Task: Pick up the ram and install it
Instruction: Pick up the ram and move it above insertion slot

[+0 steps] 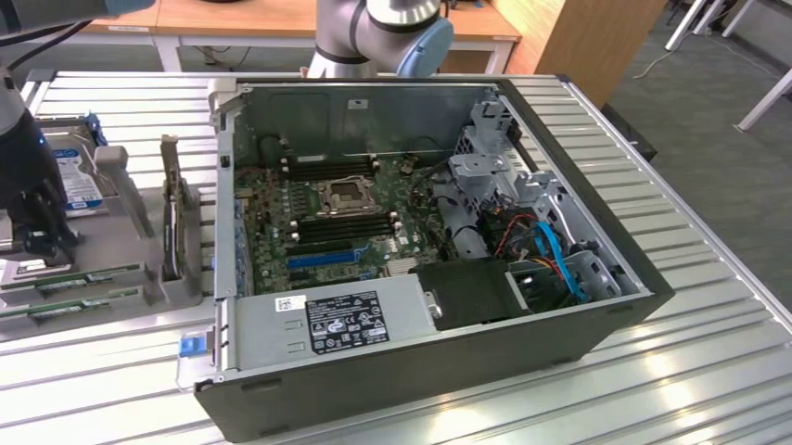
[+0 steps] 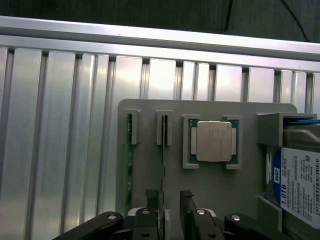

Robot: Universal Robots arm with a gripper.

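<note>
Two green ram sticks stand on edge in the slots of a grey holder [image 2: 150,112]. One ram stick [image 2: 128,165] sits in the outer slot. The other ram stick [image 2: 163,175] runs into the gap between my fingers. My gripper [image 2: 169,199] is open just above the holder, and its fingers [image 2: 151,196] do not touch that stick. In the exterior view the gripper [image 1: 37,248] hangs over the holder at the far left, above the ram sticks [image 1: 69,278]. The motherboard [image 1: 334,213] lies in the open computer case [image 1: 594,343], with black memory slots [image 1: 347,222] beside the processor socket.
The holder also carries a processor chip [image 2: 213,141] and a hard drive [image 2: 297,185]. A power supply [image 1: 334,320] sits at the case's near end, a drive cage with cables [image 1: 544,250] on the exterior view's right. A blue slot [image 1: 325,260] crosses the motherboard. All rests on a slatted metal table [image 1: 693,371].
</note>
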